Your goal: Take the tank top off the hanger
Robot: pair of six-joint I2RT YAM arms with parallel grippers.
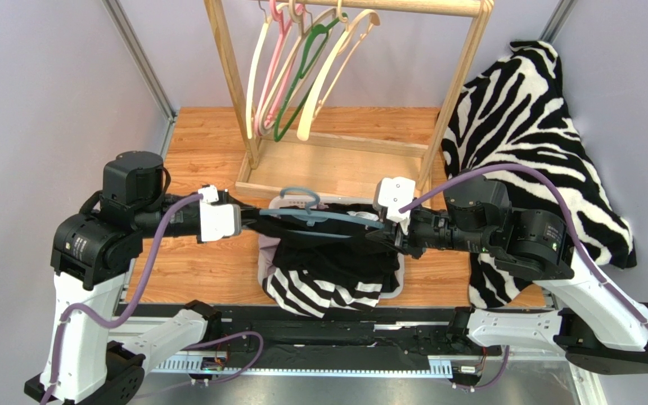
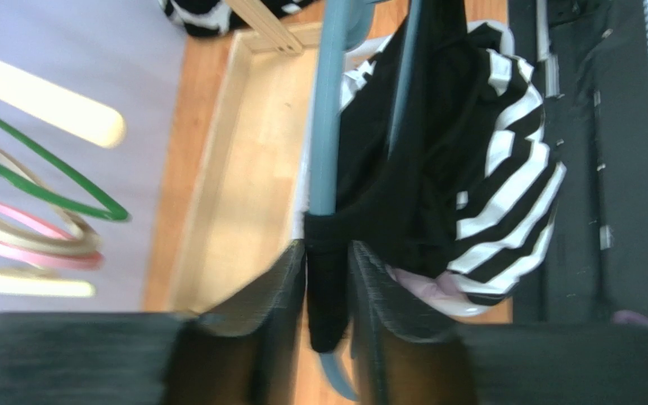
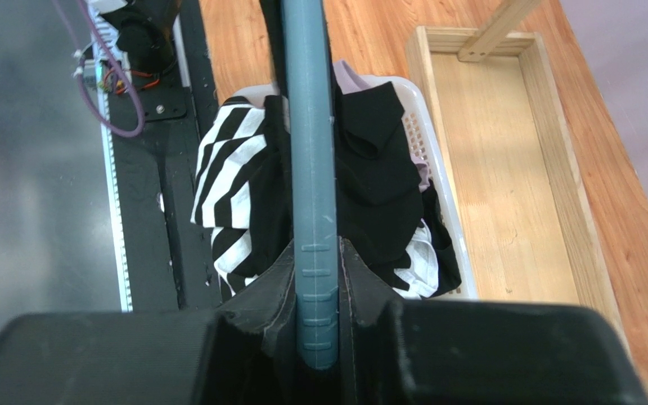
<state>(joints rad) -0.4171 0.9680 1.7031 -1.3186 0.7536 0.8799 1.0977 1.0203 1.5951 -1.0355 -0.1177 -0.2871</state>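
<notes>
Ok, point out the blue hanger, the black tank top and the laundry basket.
blue hanger (image 3: 310,169): right wrist view, on its straight arm.
black tank top (image 2: 420,186): left wrist view, on the draped body fabric.
laundry basket (image 3: 429,160): right wrist view, on its white perforated wall.

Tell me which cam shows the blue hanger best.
Top external: the whole hanger shows, hook and both arms. Right wrist shows only one arm, clamped in the right gripper. Left wrist shows one arm and its end, partly draped by the black tank top.
</notes>
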